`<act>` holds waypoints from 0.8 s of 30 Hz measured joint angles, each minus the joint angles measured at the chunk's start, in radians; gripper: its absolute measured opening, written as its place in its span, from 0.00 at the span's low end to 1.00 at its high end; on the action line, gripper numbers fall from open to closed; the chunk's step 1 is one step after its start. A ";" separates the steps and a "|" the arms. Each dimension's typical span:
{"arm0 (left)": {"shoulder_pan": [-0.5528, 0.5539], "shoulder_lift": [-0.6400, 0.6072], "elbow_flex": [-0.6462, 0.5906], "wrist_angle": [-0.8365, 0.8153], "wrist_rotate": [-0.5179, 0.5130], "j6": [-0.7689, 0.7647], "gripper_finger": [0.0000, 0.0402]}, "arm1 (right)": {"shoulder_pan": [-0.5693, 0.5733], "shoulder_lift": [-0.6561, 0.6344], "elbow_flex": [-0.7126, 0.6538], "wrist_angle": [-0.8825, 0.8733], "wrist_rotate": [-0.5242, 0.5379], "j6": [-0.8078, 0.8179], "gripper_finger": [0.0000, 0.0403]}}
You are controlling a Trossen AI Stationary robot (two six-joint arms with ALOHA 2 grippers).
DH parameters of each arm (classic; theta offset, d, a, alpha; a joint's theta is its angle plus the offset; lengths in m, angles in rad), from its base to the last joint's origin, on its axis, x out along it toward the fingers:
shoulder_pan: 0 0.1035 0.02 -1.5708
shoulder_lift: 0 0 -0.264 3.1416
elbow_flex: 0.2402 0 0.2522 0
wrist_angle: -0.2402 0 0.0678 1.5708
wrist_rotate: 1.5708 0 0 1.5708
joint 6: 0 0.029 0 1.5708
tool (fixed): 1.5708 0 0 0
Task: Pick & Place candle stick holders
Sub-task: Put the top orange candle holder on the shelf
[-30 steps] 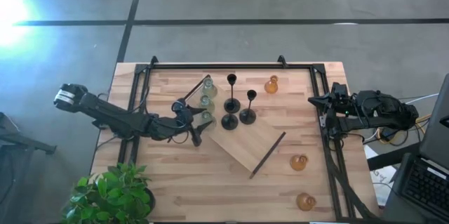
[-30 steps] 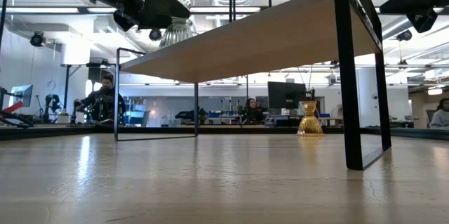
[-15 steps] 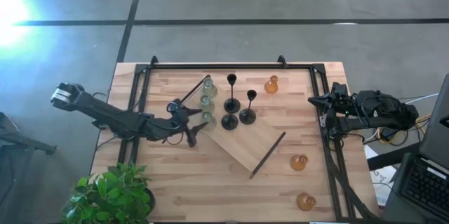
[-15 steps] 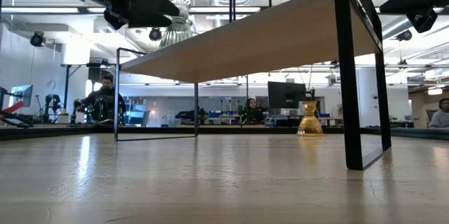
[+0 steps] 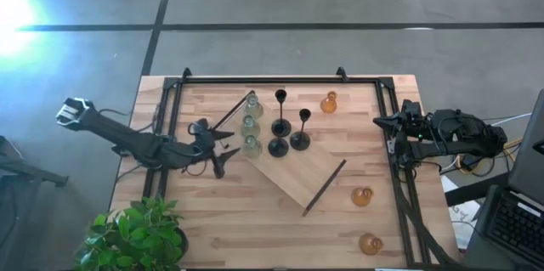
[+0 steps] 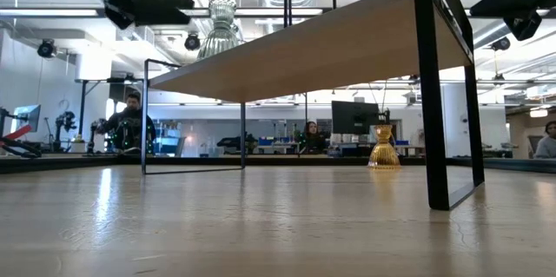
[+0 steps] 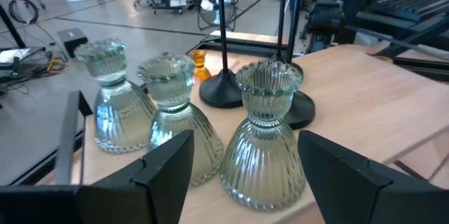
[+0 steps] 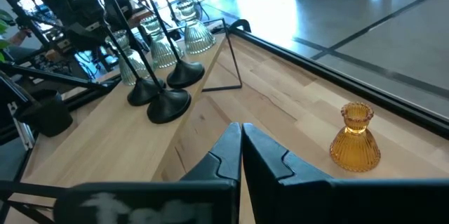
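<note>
Left claw (image 5: 223, 148) spread, beside 3 green holders (image 5: 250, 124) at board edge (image 5: 255, 165)

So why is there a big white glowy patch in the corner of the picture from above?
High view: glare from strong light hitting the shiny floor washes out that top-left corner. Low view: ceiling lights reflect as pale streaks on the table. Left wrist view: the near green glass holder is sharp; the room behind is fairly clear too.

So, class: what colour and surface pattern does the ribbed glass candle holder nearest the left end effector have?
Pale green glass candle holder, with vertical ribs and a scalloped rim; the left wrist view shows it best.
</note>
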 joint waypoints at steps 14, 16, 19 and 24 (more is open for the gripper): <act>-0.011 -0.348 0.002 -0.219 0.021 0.271 0.51 | 0.000 0.000 0.000 0.000 0.000 0.000 0.02; -0.011 -0.373 0.002 -0.266 0.023 0.271 0.42 | 0.000 0.000 0.000 0.000 0.000 0.000 0.02; -0.011 -0.423 -0.002 -0.324 0.024 0.271 0.24 | 0.000 0.000 0.000 0.000 0.000 0.000 0.02; 0.019 -0.533 -0.032 -0.372 0.016 0.274 0.02 | 0.000 0.000 0.000 0.000 0.000 0.000 0.02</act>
